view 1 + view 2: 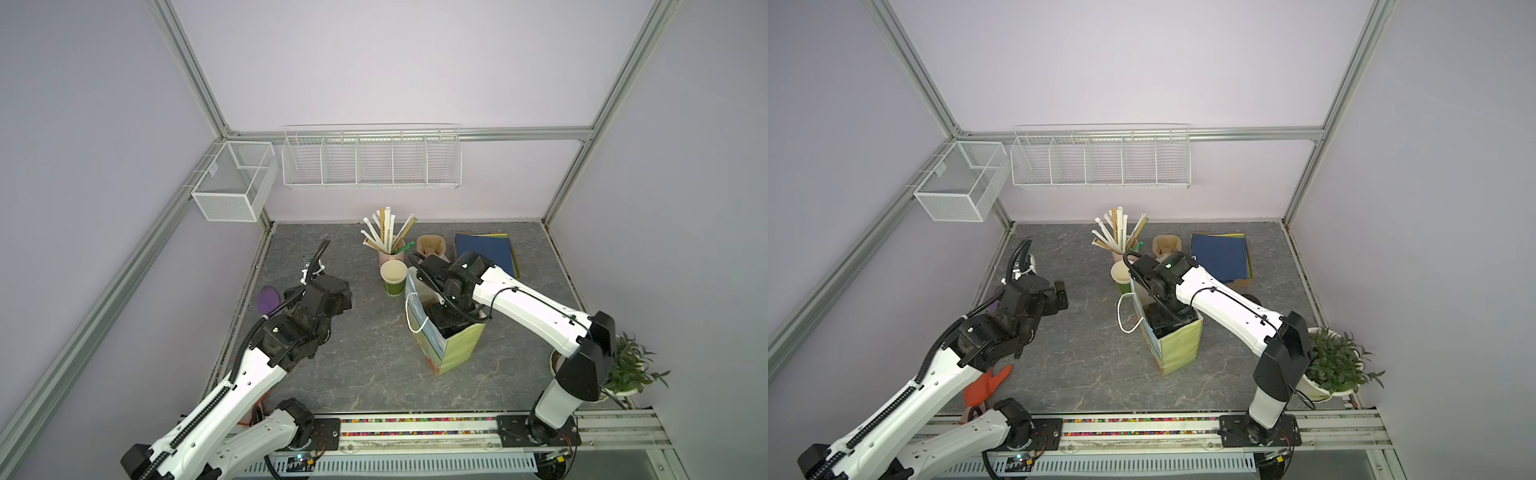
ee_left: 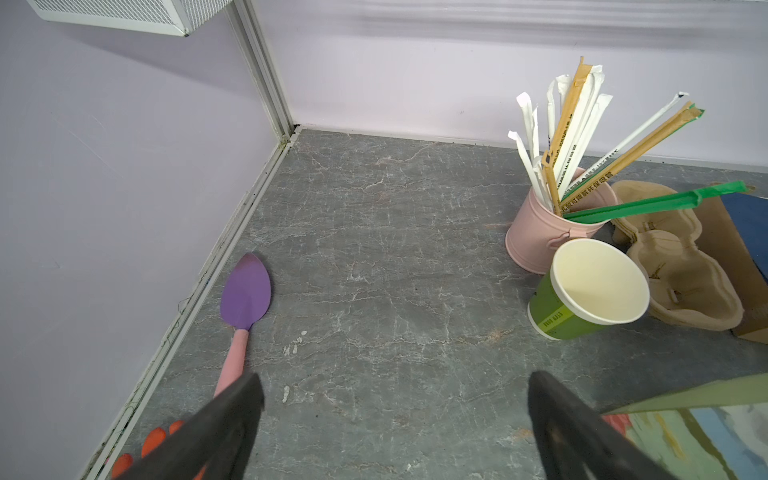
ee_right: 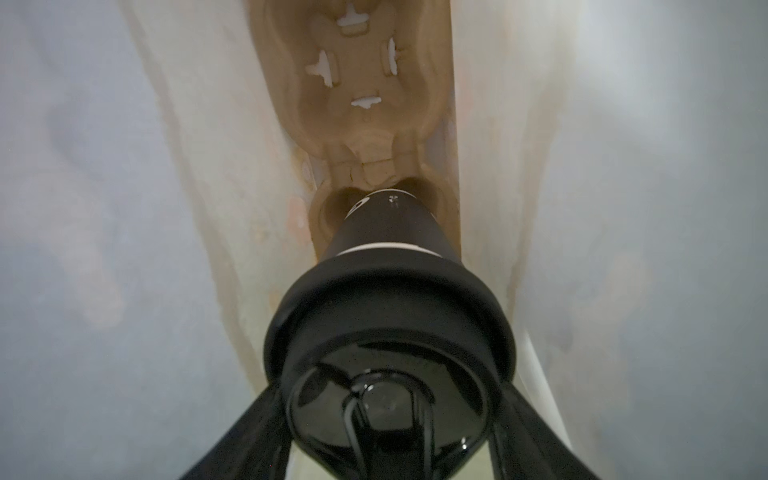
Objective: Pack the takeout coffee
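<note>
Deep inside the bag point(image 1: 457, 349), my right end effector point(image 3: 392, 390) grips the coffee point(image 3: 386, 224) at its lid, with the base entering a socket of the carrier point(image 3: 357, 83). Over the worktop's left side, my left end effector point(image 2: 395, 380) hangs released. Next, I judge: seat it, let go, lift straight out.

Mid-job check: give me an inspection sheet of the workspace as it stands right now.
Surface: grey marbled tabletop, no spills seen.
Job's things: takeout coffee, lidded, down inside the paper bag, its base at a pocket of the pulp carrier on the bag's floor.
Clutter: green cup, pink cup of straws, second pulp carrier, blue folders, purple trowel, orange glove, potted plant.
Grippers: right claw inside the bag, closed on the coffee's lid; left claw open, empty, above the table.
Cables: right arm's black cable loops at the bag's mouth; white bag handle hangs outside.
Surroundings: wire rack and mesh basket on the walls, nothing seen inside.
</note>
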Motion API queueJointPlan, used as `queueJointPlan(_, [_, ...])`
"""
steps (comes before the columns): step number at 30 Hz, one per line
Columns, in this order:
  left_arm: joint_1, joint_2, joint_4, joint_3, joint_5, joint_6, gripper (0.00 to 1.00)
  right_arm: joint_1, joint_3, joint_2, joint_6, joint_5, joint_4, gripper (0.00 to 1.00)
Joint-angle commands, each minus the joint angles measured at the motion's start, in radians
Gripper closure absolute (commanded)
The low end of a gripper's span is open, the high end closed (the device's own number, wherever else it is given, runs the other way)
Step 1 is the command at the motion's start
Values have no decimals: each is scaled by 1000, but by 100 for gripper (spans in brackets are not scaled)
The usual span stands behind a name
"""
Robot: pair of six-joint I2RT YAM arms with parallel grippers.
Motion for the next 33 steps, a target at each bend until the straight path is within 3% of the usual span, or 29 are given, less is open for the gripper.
queueJointPlan(1, [4, 2, -8, -9, -3, 8, 1, 0, -36, -32, -8, -16, 18, 38])
queueJointPlan(33, [4, 9, -9, -8, -3, 9, 1, 2, -199, -50, -21, -46, 119, 39])
